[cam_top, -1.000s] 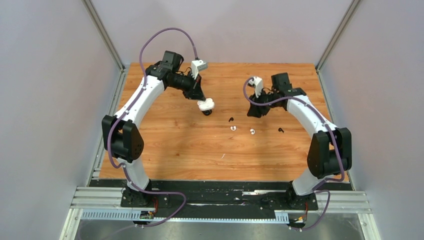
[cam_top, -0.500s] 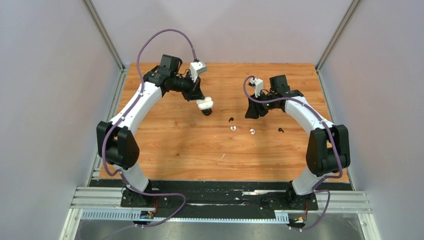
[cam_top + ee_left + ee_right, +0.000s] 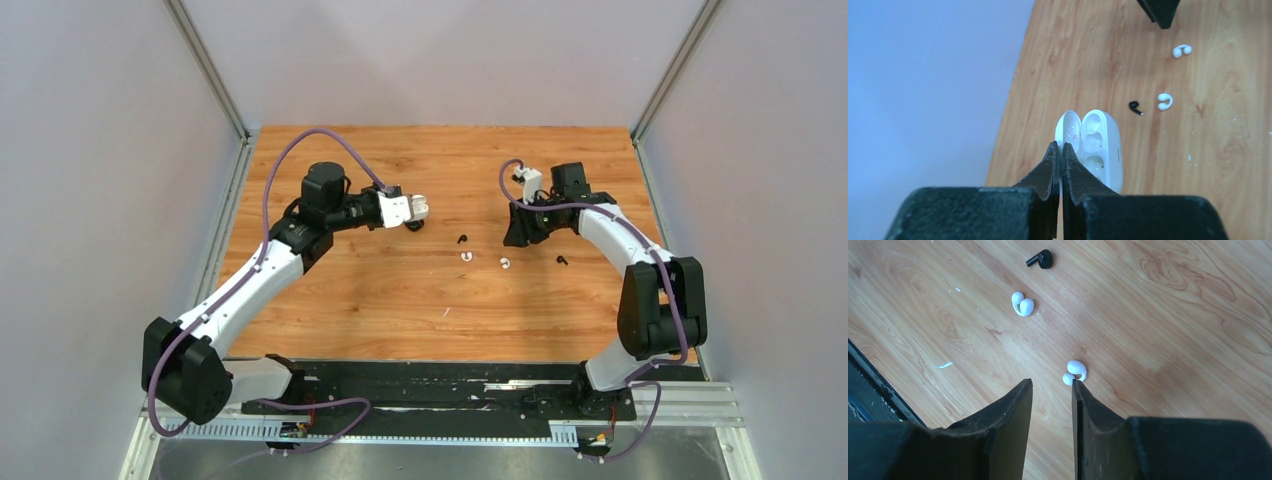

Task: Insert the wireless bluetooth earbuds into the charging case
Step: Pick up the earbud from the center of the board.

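Note:
The white charging case (image 3: 1096, 142) lies open, its lid (image 3: 1068, 131) to the left and three empty wells showing. My left gripper (image 3: 1061, 147) is shut at the lid's near edge, with a thin white sliver between its tips. From above the case (image 3: 416, 207) sits at the left gripper's (image 3: 405, 212) end. Two white earbuds (image 3: 466, 256) (image 3: 505, 264) and two black ones (image 3: 461, 240) (image 3: 561, 261) lie loose on the table. My right gripper (image 3: 1052, 384) is open and empty. One fingertip (image 3: 1076, 386) is still above a white earbud (image 3: 1075, 372).
The wooden table (image 3: 350, 300) is walled at the left, back and right. A small dark shape (image 3: 413, 224) sits just below the case, and I cannot tell what it is. Further ahead of the right gripper lie a white earbud (image 3: 1023, 304) and a black one (image 3: 1040, 260).
My left arm has swung low and stretched out from the left, while its gripper end stayed at the case. The right gripper has drifted slightly nearer the earbuds.

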